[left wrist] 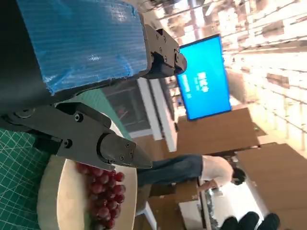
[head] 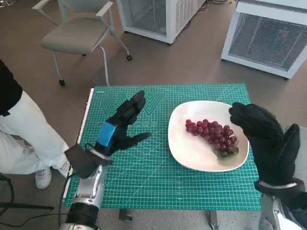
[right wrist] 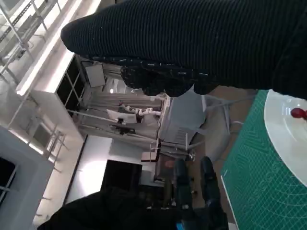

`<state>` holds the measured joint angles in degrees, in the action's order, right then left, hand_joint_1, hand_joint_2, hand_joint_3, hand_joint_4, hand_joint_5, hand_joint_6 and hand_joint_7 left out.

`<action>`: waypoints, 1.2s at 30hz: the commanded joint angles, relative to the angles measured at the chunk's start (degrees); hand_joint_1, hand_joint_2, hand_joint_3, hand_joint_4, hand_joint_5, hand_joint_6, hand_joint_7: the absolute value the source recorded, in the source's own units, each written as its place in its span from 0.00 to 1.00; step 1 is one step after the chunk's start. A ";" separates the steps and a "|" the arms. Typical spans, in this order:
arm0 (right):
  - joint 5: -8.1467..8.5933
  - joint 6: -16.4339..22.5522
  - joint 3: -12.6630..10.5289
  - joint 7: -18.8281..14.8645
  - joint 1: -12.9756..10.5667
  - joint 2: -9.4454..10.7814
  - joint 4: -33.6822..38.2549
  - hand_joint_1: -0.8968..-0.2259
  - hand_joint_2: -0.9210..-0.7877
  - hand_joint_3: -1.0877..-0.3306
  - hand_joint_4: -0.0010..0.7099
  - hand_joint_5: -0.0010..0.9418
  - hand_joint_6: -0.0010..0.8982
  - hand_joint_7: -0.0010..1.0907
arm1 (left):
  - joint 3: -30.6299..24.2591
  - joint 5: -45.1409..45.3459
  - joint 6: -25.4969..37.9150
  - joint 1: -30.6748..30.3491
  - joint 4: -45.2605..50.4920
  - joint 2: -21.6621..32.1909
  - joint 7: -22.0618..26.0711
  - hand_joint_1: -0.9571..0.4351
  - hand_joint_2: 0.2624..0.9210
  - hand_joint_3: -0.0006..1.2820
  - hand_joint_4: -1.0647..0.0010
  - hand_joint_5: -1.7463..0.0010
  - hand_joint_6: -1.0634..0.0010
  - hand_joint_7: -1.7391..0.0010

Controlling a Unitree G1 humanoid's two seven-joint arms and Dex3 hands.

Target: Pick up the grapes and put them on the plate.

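Green cutting mat (head: pixel 144 177): lying over the small table, carrying the plate on its right half. 
Chair (head: pixel 79 31): standing on the floor beyond the table's far left corner. 
Person (head: pixel 19 129): standing at the table's left side, white trousers and one white shoe showing. 
White plate (head: pixel 192 153): resting flat on the mat, holding the grapes. 
Right hand (head: pixel 266 139): hovering in its black glove over the plate's right rim, fingers lying together and curling slightly, holding nothing, not touching the fruit. 
Left hand (head: pixel 120 127): hanging over the mat left of the plate, black fingers spreading apart, gripping nothing. 
Grapes (head: pixel 213 134): red bunch sitting on the plate's right half, just beside the gloved hand.
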<state>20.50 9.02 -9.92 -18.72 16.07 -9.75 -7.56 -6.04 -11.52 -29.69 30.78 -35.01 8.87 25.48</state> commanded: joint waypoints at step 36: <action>0.36 0.49 0.71 -1.26 0.51 0.06 2.60 0.72 0.00 0.60 0.60 0.71 0.21 0.87 | -1.11 -3.90 4.14 -8.43 12.22 -2.88 -0.44 0.39 1.00 0.05 0.79 0.99 0.72 0.99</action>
<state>20.51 9.82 -9.26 -19.51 16.92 -9.76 -5.95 -7.00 -14.81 -25.78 23.26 -23.89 6.29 25.29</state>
